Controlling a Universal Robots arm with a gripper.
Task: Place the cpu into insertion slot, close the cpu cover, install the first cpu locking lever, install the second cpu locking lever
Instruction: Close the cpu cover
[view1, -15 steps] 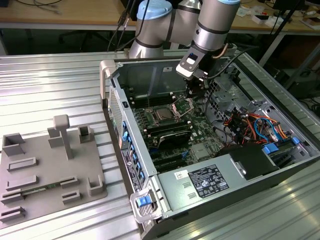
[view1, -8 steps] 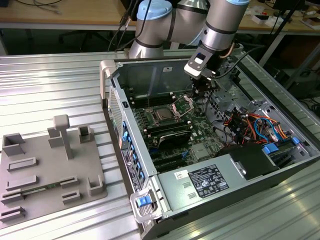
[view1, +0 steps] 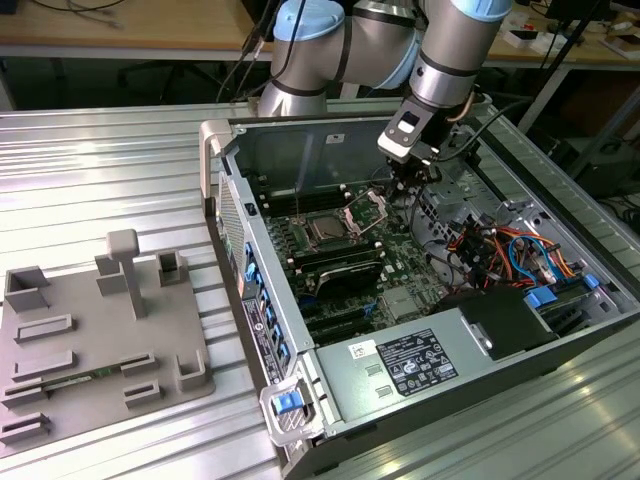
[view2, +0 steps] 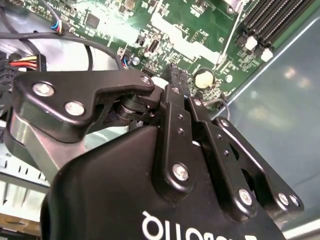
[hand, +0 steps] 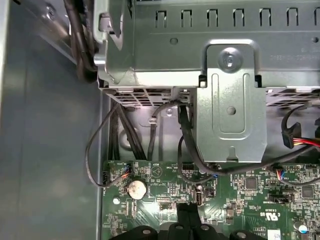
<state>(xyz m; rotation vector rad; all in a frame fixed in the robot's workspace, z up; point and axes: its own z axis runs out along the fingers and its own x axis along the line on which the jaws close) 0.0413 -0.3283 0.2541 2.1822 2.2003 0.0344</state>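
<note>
The gripper (view1: 407, 186) hung clenched, fingers together, just beside the raised cover (view1: 366, 208); the cpu (view1: 326, 229) lay flat near the cover.

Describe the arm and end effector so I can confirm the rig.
The arm is silver-grey tubing with pale blue joint caps and black cables alongside. The end effector is black, with jointed link bars, silver screws and white lettering on its body.

We take this for a robotics lab or workshop: a robot arm (view1: 340, 45) reaches into an opened computer case (view1: 300, 155) on a ribbed metal table (view1: 100, 170), with cluttered wooden desks (view1: 120, 30) behind.
</note>
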